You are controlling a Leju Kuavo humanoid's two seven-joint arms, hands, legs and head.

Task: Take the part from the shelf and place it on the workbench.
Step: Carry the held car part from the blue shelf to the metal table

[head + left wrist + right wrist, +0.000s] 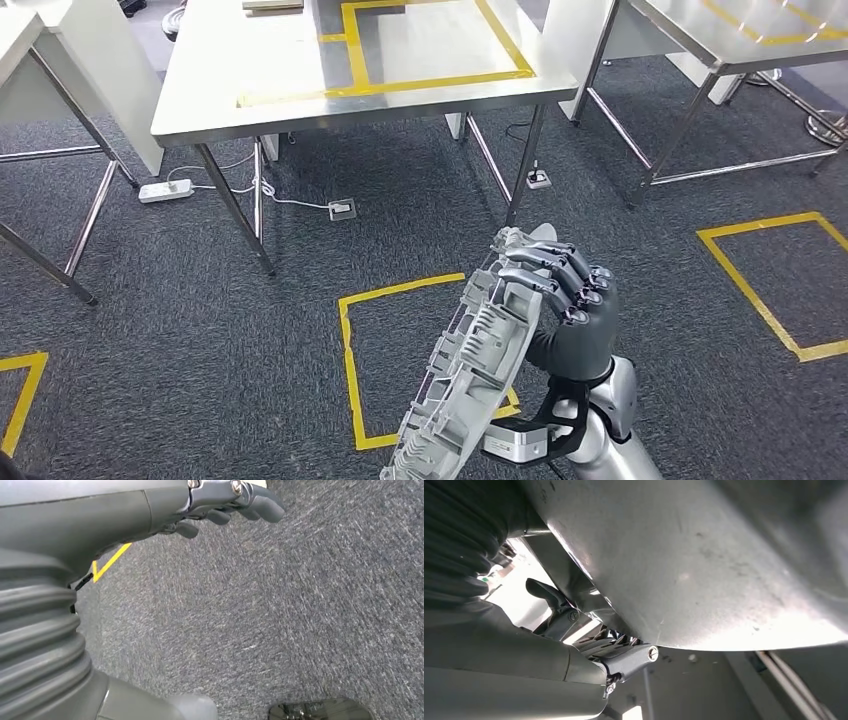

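Grey ribbed part (pixel 470 370) stands tilted in the right hand (pixel 570 310), fingers curled over its upper edge, above the carpet near the steel counter (pixel 260 80). Left hand (pixel 220 505) hangs over carpet, fingers loosely curled, holding nothing. Right wrist view shows the part's smooth face (pixel 704 560) pressed close.

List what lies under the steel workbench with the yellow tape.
Under the workbench, on the grey carpet: a white power strip, white cables and two small floor sockets. The tabletop covers whatever lies farther back.
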